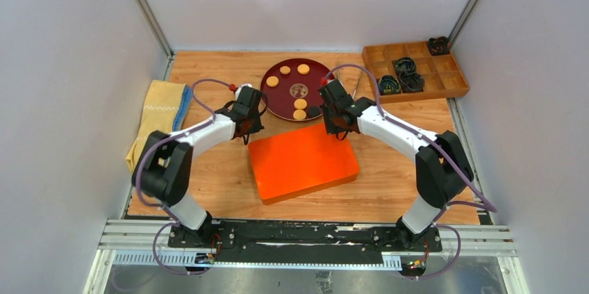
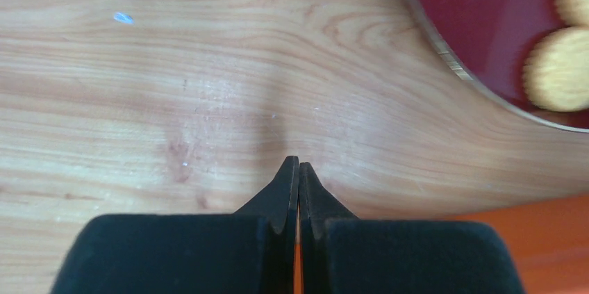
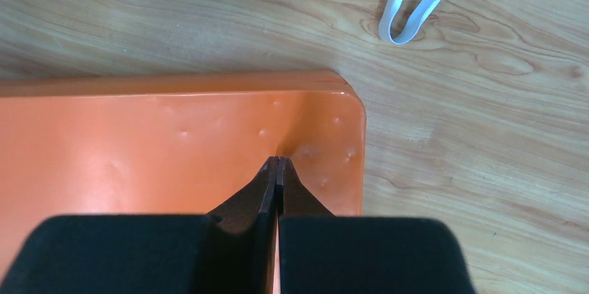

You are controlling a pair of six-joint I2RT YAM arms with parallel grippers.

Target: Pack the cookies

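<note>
Several golden-tan cookies (image 1: 300, 103) and one black one lie on a dark red round plate (image 1: 280, 99) at the back of the table. Two golden cookies (image 2: 559, 68) show on the plate's edge (image 2: 444, 51) in the left wrist view. An orange box (image 1: 303, 162) with its lid down sits in front of the plate. My left gripper (image 1: 246, 135) (image 2: 299, 163) is shut and empty over bare wood by the box's far left corner. My right gripper (image 1: 342, 134) (image 3: 278, 162) is shut and empty just above the box's far right corner (image 3: 333, 120).
A yellow towel (image 1: 161, 117) lies at the left edge. A wooden compartment tray (image 1: 444, 75) with black items stands at the back right. Pale tongs (image 3: 417, 2) lie on the wood right of the plate. Grey walls close in three sides.
</note>
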